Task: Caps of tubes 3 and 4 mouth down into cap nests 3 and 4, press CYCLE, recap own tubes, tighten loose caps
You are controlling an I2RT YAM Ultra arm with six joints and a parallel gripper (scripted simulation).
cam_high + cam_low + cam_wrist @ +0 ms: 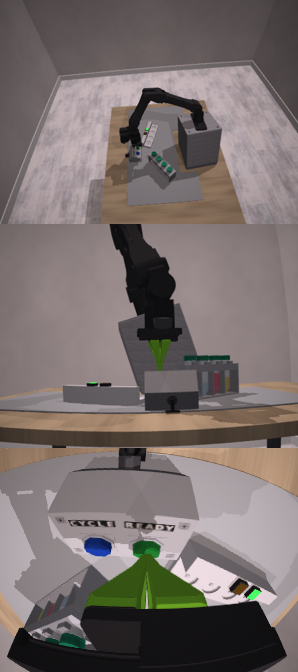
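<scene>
My gripper (160, 368) is shut and empty, its green fingertips pointing straight down onto the small key desk (171, 389). In the wrist view the fingertips (145, 559) touch the green READY key (147, 548); the blue CYCLE key (97, 546) lies free to its left. The decapping station (161, 165) holds its tubes, each with a green cap on top (207, 358). The cap tray (150, 135) has empty nests. The green lamp (146, 129) on its console is lit; it also shows in the side view (92, 384) and in the wrist view (253, 592). The amber lamp (237, 587) is dark.
A tall grey block (199, 141) carries the arm's base at the right of the table. A grey mat (163, 176) lies under the station, tray and desk. The desk has a small black knob (171, 401) on its front face.
</scene>
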